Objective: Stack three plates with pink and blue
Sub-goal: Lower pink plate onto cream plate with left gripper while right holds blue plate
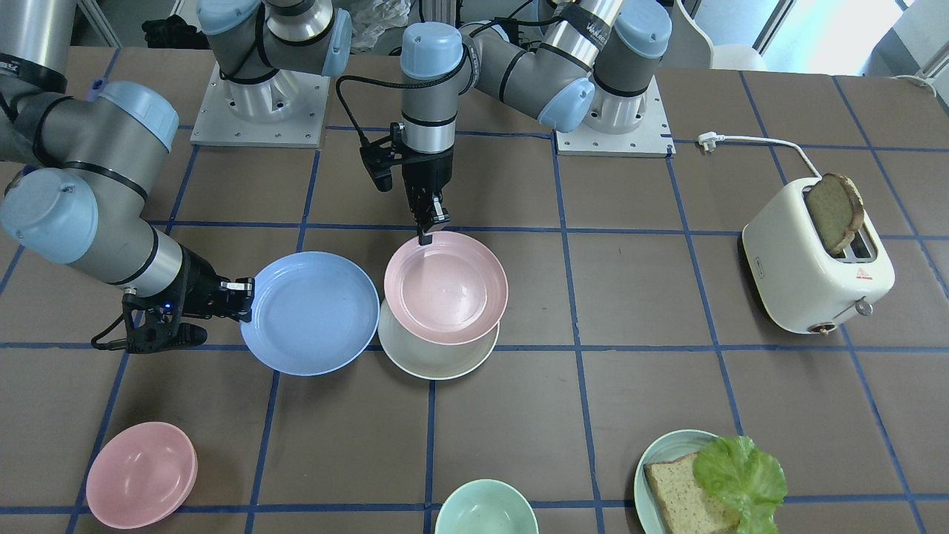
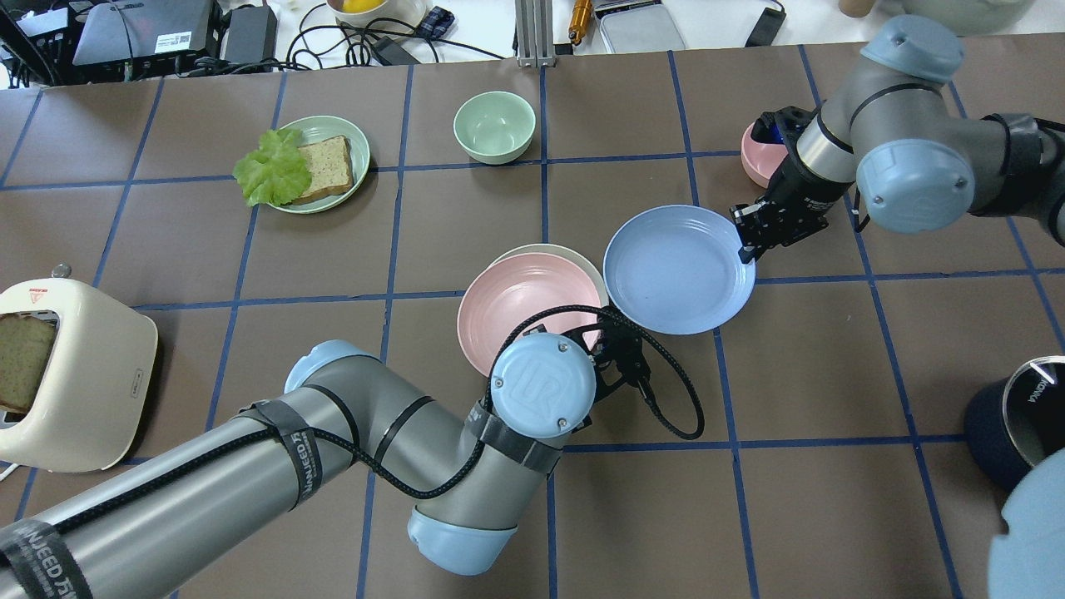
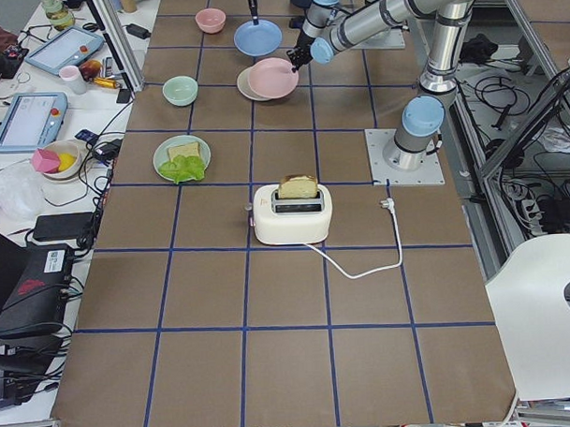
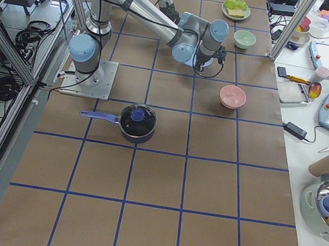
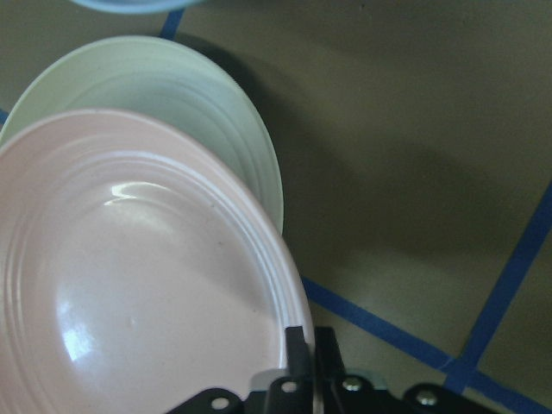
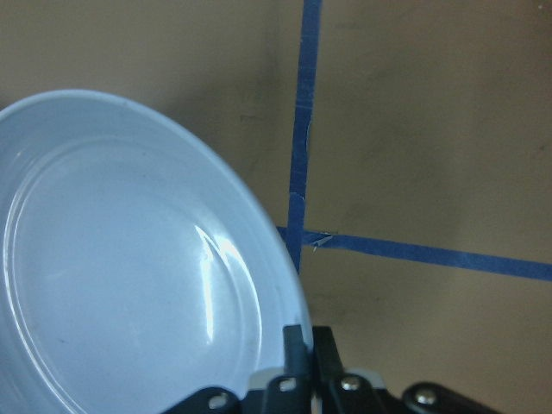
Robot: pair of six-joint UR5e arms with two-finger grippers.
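Note:
My left gripper (image 1: 425,236) (image 5: 306,347) is shut on the near rim of the pale pink plate (image 1: 445,288) (image 2: 520,308) (image 5: 129,285). It holds that plate over the white plate (image 1: 437,361) (image 2: 582,259) (image 5: 172,95), shifted toward the robot so part of the white plate shows. My right gripper (image 1: 246,297) (image 2: 743,249) (image 6: 306,347) is shut on the rim of the light blue plate (image 1: 310,311) (image 2: 678,270) (image 6: 112,259), which is right beside the other two plates. I cannot tell whether the pink plate touches the white one.
A pink bowl (image 1: 141,475) (image 2: 761,154) sits beyond my right gripper. A green bowl (image 1: 485,508) (image 2: 493,125) and a green plate (image 2: 359,143) with bread and lettuce are on the far side. A toaster (image 1: 815,267) stands at the left end and a dark pot (image 2: 1023,416) near the right.

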